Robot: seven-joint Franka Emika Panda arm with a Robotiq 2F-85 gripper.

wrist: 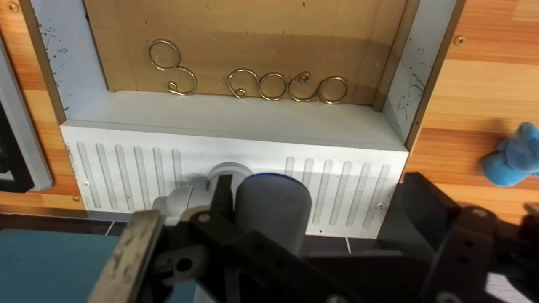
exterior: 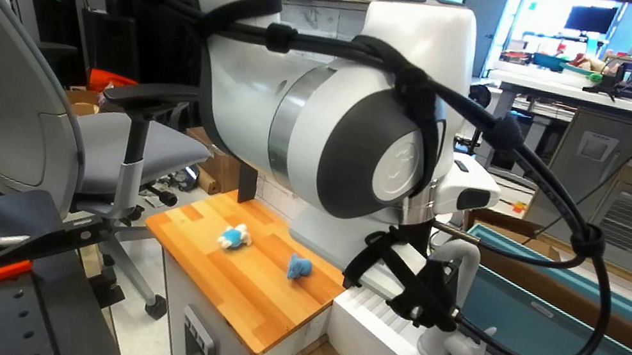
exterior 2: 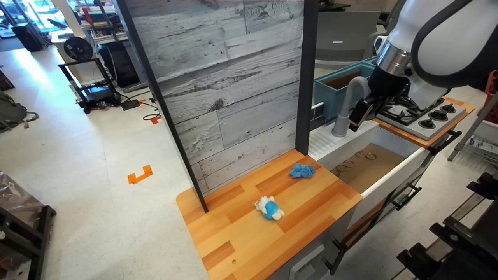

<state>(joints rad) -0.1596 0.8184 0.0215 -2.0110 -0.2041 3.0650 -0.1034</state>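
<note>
My gripper (wrist: 322,202) is open in the wrist view, with its black fingers wide apart and nothing clamped between them. The grey faucet (wrist: 273,202) rises between the fingers, close to the left one; I cannot tell if they touch. In an exterior view the gripper (exterior 2: 358,116) hangs beside the faucet (exterior 2: 341,122), above the white sink (exterior 2: 400,169). Curled brass hooks (wrist: 273,86) lie in the sink's brown bottom. A blue plush toy (exterior 2: 302,171) lies on the wooden counter near the sink. A white-and-blue plush toy (exterior 2: 269,209) lies farther from the sink.
A grey wood-pattern panel (exterior 2: 229,97) stands along the counter's back edge. A teal bin (exterior: 555,330) stands behind the sink. A stovetop (exterior 2: 426,122) is on the sink's far side. Black cables (exterior: 592,304) loop from the arm. An office chair (exterior: 35,108) stands near the counter.
</note>
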